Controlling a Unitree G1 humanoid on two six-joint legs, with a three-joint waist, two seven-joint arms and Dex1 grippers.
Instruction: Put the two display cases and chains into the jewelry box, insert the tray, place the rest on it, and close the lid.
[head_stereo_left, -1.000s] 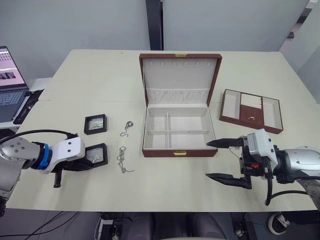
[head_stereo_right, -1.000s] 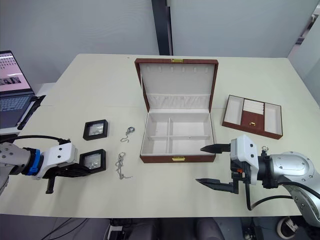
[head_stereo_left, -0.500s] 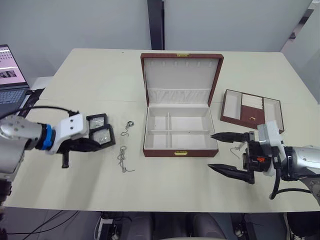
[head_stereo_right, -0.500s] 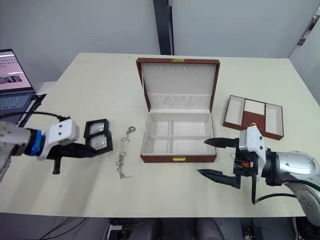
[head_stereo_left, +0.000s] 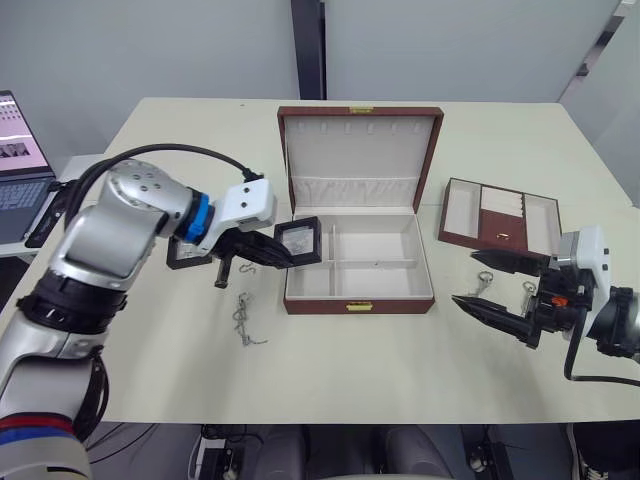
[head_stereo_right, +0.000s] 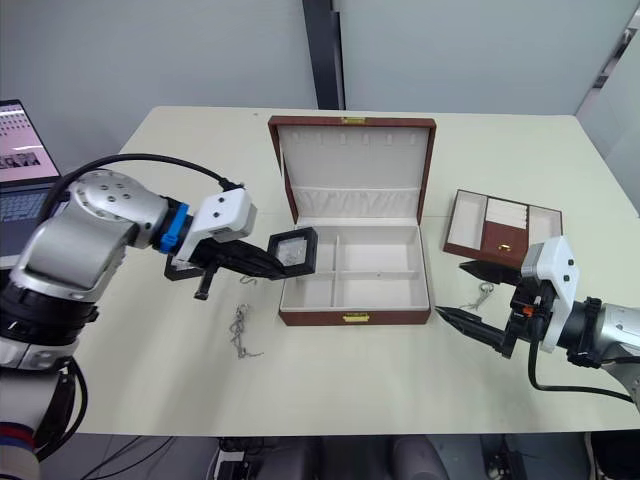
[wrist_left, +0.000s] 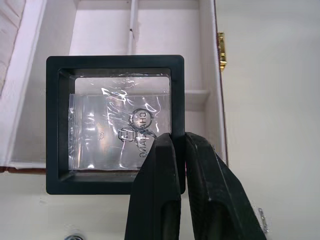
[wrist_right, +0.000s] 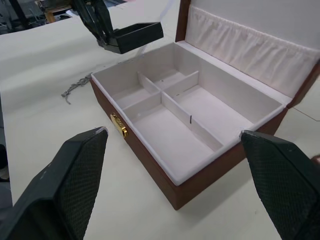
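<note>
The jewelry box (head_stereo_left: 358, 300) stands open mid-table, its lid (head_stereo_left: 360, 150) upright and its cream compartments bare. My left gripper (head_stereo_left: 285, 257) is shut on the frame of one display case (head_stereo_left: 301, 240), holding it in the air above the box's left side. The other display case (head_stereo_left: 178, 263) lies on the table, mostly hidden behind that arm. Two chains lie left of the box. The tray (head_stereo_left: 500, 218) sits to the right. My right gripper (head_stereo_left: 470, 280) is open in front of the tray, beside two small silvery pieces (head_stereo_left: 483, 282).
A laptop (head_stereo_left: 15, 170) sits off the table's far left edge. A black cable (head_stereo_left: 160, 152) loops over my left arm. Bare tabletop stretches in front of the box.
My left gripper has lifted the display case off the table and carried it right, up over the box's left side. My right gripper has drawn back to the right, staying open.
</note>
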